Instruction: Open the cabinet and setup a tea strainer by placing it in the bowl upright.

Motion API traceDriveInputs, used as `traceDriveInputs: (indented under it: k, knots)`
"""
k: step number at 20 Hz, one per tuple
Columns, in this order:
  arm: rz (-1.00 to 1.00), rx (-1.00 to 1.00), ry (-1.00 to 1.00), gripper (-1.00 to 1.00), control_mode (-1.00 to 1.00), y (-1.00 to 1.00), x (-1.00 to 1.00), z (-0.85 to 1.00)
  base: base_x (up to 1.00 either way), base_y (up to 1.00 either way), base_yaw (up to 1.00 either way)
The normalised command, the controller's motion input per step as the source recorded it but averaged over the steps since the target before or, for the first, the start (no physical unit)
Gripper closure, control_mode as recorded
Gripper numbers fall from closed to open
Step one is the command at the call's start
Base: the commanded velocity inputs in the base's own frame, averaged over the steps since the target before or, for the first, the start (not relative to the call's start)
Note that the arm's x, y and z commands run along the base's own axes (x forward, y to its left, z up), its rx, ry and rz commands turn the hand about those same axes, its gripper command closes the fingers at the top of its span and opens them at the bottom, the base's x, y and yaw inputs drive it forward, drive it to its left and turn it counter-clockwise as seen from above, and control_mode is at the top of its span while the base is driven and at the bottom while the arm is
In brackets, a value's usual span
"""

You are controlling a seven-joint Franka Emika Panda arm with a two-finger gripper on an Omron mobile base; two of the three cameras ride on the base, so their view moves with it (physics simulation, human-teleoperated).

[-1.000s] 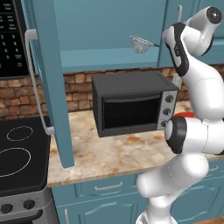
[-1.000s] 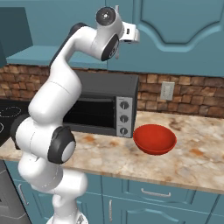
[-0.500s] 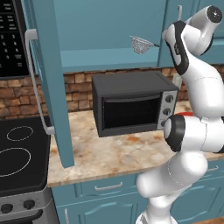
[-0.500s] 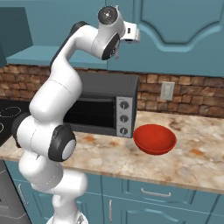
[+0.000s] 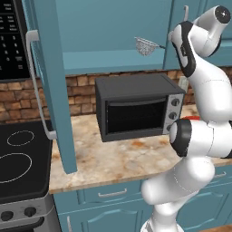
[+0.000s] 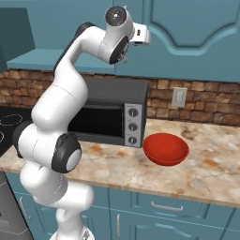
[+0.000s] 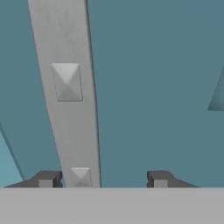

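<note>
- Hand view: the gripper (image 7: 103, 179) had its two small dark finger tips set apart against a flat teal door face of the cabinet (image 7: 166, 87), nothing pinched between them.
- A long, matt silver bar handle (image 7: 70, 113) with small pyramid-shaped studs ran up the teal panel; its lower end passed just inside the left finger tip (image 7: 47, 178), beside it. Whether the tip touched the bar could not be told.
- In the left base view the cabinet (image 5: 108, 31) had its left door (image 5: 50, 86) swung out toward the camera, edge-on, with a long, smooth, curved silver handle (image 5: 34, 86) on it.
- On the open cabinet's shelf lay the tea strainer (image 5: 146, 46), a small cup of fine silver wire mesh with a thin straight dark handle pointing right, toward the arm's wrist.
- The strainer lay near the hand, to its left in that view, apart from the finger tips and not gripped.
- Below stood a boxy black toaster oven (image 5: 136, 108) with a dark glass front and round knobs on a silver strip, on a mottled stone counter (image 5: 113, 158) backed by rough brick.
- In the right base view the bowl (image 6: 166, 149), shallow, round, glossy red, sat on the counter just right of the toaster oven.
- The closed right door (image 6: 192, 28) showed a raised arched panel.
- A black stove (image 5: 18, 163) with ring markings stood left of the counter.
</note>
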Motion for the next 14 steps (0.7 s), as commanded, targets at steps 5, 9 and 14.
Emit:
traceDriveInputs:
  k: [5, 9, 14]
  knots:
    - [0.0, 0.0, -0.01, 1.0, -1.0, 0.0, 0.11, 0.0, 0.0, 0.0, 0.0]
    - [0.0, 0.0, -0.02, 1.0, -1.0, 0.0, 0.06, 0.0, 0.0, 0.0, 0.0]
    - [0.0, 0.02, 0.0, 1.0, -1.0, 0.0, 0.03, -0.03, 0.0, 0.0, 0.0]
